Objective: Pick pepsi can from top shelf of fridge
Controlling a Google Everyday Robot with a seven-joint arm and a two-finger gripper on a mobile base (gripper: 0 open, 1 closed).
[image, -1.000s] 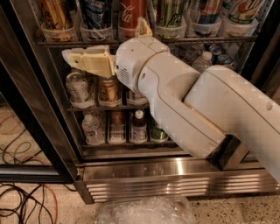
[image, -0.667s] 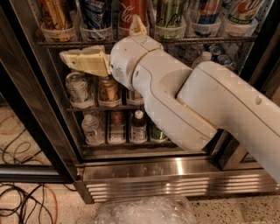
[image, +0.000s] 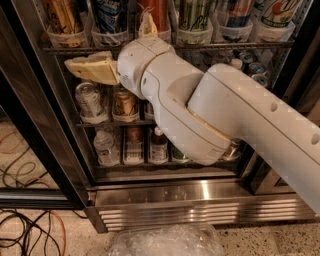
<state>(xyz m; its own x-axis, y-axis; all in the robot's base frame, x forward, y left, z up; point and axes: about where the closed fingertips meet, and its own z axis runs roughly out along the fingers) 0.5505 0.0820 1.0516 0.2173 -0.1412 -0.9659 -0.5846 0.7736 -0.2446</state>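
The fridge [image: 200, 200] stands open in front of me. Its top shelf [image: 220, 45] is a wire rack with translucent cup holders, each holding a can. The pepsi can [image: 107, 15], dark blue with white lettering, sits second from the left, its top cut off by the picture edge. My gripper [image: 82, 68], beige, points into the fridge, one open finger to the left just under the top shelf's front rail, below and a little left of the pepsi can. It holds nothing that I can see. My white arm covers the middle of the fridge.
On the top shelf are a brown-gold can [image: 64, 17], a red can [image: 156, 12], a green-and-white can [image: 195, 15] and others to the right. Lower racks hold cans [image: 90, 101] and bottles [image: 106, 146]. Cables [image: 30, 235] and crumpled plastic [image: 167, 241] lie on the floor.
My arm has swung left and closer to the fridge. The gripper has shifted slightly left and stays at the top shelf's rail.
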